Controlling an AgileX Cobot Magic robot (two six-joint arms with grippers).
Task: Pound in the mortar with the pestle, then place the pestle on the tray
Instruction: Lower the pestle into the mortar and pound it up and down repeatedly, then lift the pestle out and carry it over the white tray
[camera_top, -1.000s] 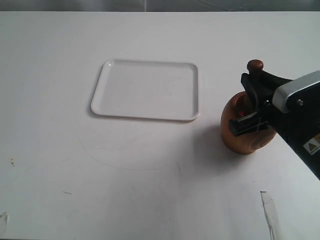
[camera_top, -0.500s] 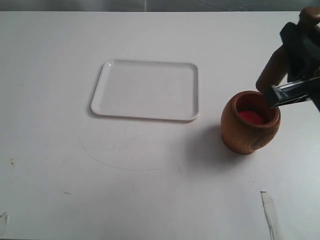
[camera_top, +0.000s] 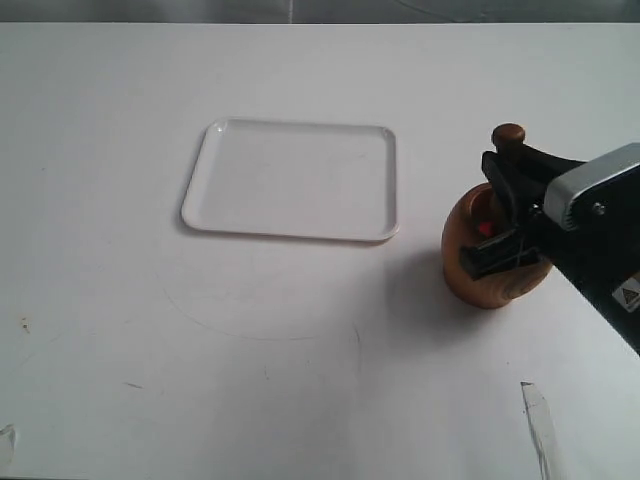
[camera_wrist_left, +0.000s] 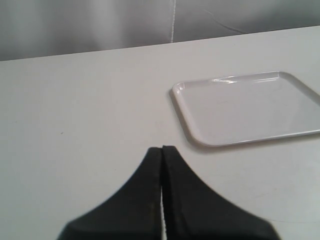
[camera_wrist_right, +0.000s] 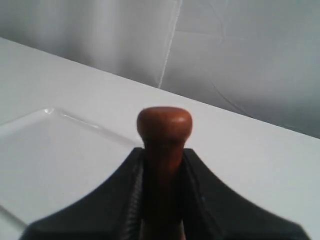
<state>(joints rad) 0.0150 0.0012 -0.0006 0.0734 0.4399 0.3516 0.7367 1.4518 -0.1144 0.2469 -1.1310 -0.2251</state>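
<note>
Wooden pestle stands upright in the mortar, thick end down inside the cup, only the knob and thin handle show above the rim. Right gripper is clamped on the handle just under the knob; the right wrist view shows both fingers pressed to the shaft. Mortar sits on the tabletop at the right of the exterior view, well apart from the tray, which lies flat with nothing on it. Left gripper has fingers together, holding nothing, tray corner in its view; it is not seen in the exterior view.

Step in hand, my read: pounding, pestle at the low end of a stroke. Can't tell if the tip touches the red bottom, gripper hides it. Placing on the tray not yet done.

Next move likely calls for a straight vertical lift so the thick end clears the rim without tipping the mortar, since nothing holds the mortar. Then either another down stroke or a carry across to the tray, laying the pestle on its side inside the rim before release. Round club may roll, so set it down low
</note>
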